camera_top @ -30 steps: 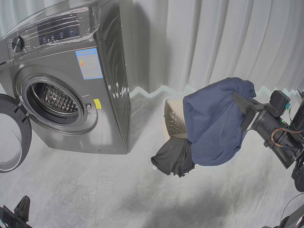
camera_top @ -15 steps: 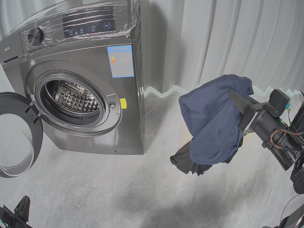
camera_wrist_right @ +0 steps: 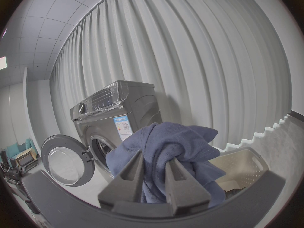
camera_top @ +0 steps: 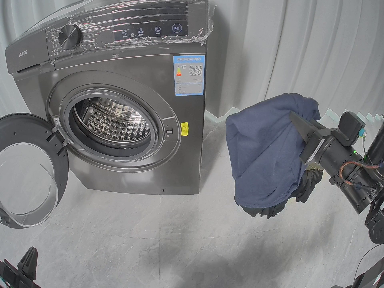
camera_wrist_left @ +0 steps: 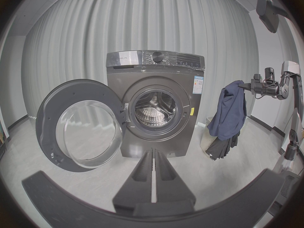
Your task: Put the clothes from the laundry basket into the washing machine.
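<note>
The right end effector [camera_wrist_right: 154, 162] gripped the blue garment [camera_top: 264, 153], which hung apart from the washing machine [camera_top: 132, 61], with bare floor [camera_top: 180, 237] between them. The door [camera_top: 32, 169] stood wide open. The left end effector [camera_wrist_left: 154, 152] was closed.

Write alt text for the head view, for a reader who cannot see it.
The right gripper holds a blue garment in the air, a dark garment hanging beneath it, to the right of a grey washing machine. The machine's round door stands open to the left, showing the metal drum; white curtains hang behind.
</note>
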You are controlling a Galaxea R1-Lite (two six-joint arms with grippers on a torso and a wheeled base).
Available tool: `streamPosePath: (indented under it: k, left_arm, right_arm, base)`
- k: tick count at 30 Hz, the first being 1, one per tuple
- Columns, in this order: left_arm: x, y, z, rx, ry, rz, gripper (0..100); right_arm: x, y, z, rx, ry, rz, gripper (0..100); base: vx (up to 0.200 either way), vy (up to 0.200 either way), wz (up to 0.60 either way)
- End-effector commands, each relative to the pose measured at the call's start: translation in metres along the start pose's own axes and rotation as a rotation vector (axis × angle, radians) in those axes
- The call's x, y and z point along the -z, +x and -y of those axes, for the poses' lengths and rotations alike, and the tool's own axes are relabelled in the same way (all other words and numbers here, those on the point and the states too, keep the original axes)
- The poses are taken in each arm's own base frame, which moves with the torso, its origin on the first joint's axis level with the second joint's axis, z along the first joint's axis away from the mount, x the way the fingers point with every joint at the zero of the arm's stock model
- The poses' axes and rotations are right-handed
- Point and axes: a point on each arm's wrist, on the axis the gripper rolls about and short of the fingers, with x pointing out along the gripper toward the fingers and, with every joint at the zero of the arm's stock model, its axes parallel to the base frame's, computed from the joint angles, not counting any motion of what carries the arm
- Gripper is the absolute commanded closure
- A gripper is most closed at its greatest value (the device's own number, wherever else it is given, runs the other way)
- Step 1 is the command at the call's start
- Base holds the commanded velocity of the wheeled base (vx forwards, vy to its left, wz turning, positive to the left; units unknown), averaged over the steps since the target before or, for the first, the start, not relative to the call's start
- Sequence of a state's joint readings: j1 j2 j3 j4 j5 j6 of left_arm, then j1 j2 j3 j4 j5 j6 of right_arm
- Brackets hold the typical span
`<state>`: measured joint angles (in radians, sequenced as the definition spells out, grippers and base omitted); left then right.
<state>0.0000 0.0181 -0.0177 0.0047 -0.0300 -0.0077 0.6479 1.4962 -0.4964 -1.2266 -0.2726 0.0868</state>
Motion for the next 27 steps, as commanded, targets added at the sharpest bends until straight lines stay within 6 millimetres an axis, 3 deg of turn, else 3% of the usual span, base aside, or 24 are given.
streamPosePath:
  k: [1,6,13,27]
  left_arm:
    - [0.0049,-0.0002,-0.0001,-0.001,0.000,0.002,100]
    - [0.0049,-0.0002,0.0000,0.001,0.002,0.002,100]
    - [0.0049,-0.0002,0.0000,0.001,0.003,0.002,100]
    - [0.0049,-0.0002,0.0000,0.001,0.002,0.002,100]
  right_arm:
    - [0.0030,0.0014,-0.0004,-0.001,-0.002,-0.010,100]
    - [0.0033,0.0013,0.0003,-0.001,-0.003,-0.012,100]
    - [0.0046,0.0012,0.0007,-0.005,-0.005,-0.018,100]
    - [0.0058,0.0001,0.0013,0.004,0.015,-0.029,100]
  base:
    - [-0.200,0.000,0.00]
    - [-0.200,0.000,0.00]
    - [0.000,0.000,0.00]
    - [0.000,0.200,0.00]
